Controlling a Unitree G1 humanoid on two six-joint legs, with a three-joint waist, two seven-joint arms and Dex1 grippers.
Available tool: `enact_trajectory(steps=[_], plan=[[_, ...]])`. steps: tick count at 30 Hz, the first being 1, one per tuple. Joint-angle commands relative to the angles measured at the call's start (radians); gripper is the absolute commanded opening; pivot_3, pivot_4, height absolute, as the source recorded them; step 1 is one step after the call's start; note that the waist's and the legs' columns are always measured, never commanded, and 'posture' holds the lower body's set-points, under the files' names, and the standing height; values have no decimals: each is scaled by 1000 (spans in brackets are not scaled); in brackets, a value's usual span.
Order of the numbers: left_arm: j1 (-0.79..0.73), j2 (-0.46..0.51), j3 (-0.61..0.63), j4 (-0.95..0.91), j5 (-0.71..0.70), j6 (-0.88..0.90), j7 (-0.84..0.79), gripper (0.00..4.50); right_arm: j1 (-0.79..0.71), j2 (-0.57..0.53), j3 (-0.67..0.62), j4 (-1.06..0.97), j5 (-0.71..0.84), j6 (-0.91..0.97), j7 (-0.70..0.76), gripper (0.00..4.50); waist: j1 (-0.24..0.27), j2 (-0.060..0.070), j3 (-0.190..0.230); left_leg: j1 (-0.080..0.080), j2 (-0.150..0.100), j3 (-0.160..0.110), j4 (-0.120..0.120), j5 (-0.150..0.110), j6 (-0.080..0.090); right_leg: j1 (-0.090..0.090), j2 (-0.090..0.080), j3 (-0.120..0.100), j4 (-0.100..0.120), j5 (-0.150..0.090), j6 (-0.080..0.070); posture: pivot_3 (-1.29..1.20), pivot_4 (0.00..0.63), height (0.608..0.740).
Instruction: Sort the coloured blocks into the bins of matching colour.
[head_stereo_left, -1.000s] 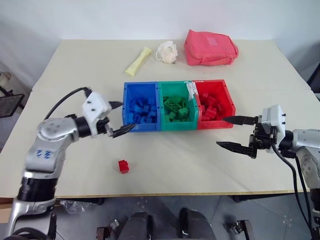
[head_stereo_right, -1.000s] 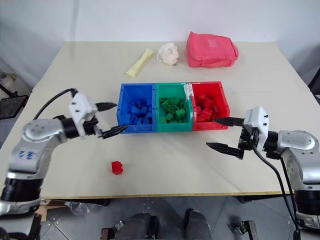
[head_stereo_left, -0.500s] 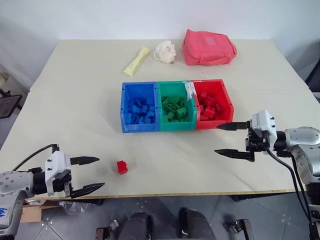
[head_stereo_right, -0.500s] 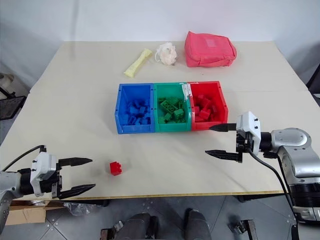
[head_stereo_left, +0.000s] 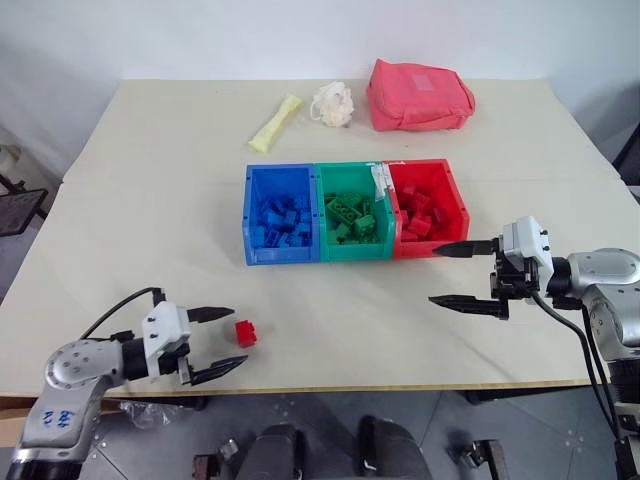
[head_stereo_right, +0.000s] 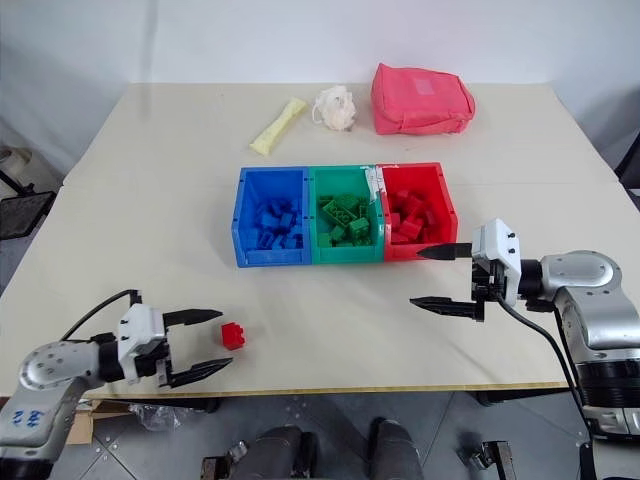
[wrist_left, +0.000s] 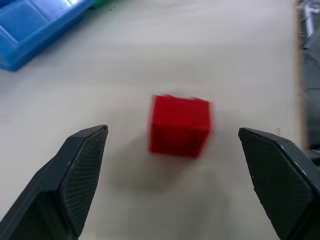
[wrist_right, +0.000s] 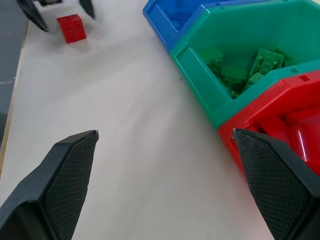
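The last loose red block (head_stereo_left: 246, 333) is sitting on the tabletop (head_stereo_left: 150, 200) close to its near edge, left of centre and well apart from the bins (head_stereo_left: 356, 211). The left gripper (head_stereo_left: 220, 341) is reaching in from the left with its fingers spread wide and nothing between them — the block lies just ahead of the tips, framed between the two fingers in the left wrist view.

The main risk, as I judge it, is a nudge rather than a grasp: if one finger meets the small block before the other, it could be skidding or tipping sideways, and the near edge is close enough that a push toward the robot might send it off the tabletop. A closing that catches only a corner could also let the block pop out during the carry.

Room for moving is generous elsewhere. The stretch of tabletop between the block and the red bin (head_stereo_left: 430, 205) at the right end of the row is bare, though the carry has to be passing the blue bin (head_stereo_left: 283, 213) and green bin (head_stereo_left: 352, 212), whose walls could be clipped by a low path. The right gripper (head_stereo_left: 462, 273) is hanging just in front of the red bin with its fingers apart and empty — a possible obstacle there. The pink-red pouch (head_stereo_left: 419, 95), the white puff (head_stereo_left: 333, 103) and the yellow wrapper (head_stereo_left: 275, 122) are lying far off, out of the way.
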Motion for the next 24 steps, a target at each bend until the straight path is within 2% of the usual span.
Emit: enact_trajectory(steps=[1,15,18,24], plan=[[-21,-17,-33,31,15,-51,2,4448,13,-9,-20,-54,14,5,-6,4500,-1,0,0,0,0,0,0,0,0,0,0,0,0,0,0,0,150,740],[-63,-32,-100,18,-7,-24,-2,4448,123,-23,-98,-153,40,51,-74,4500,0,0,0,0,0,0,1,0,0,0,-1,1,0,0,0,0,150,740],[-67,-38,-74,10,-24,14,35,3858,132,-23,-104,-160,41,52,-84,4500,0,0,0,0,0,0,0,0,0,0,0,1,0,0,0,0,150,740],[-64,-27,-66,2,-37,31,40,1965,135,-21,-102,-160,41,51,-93,4500,1,0,0,0,0,0,1,0,0,0,0,1,0,0,0,0,150,740]])
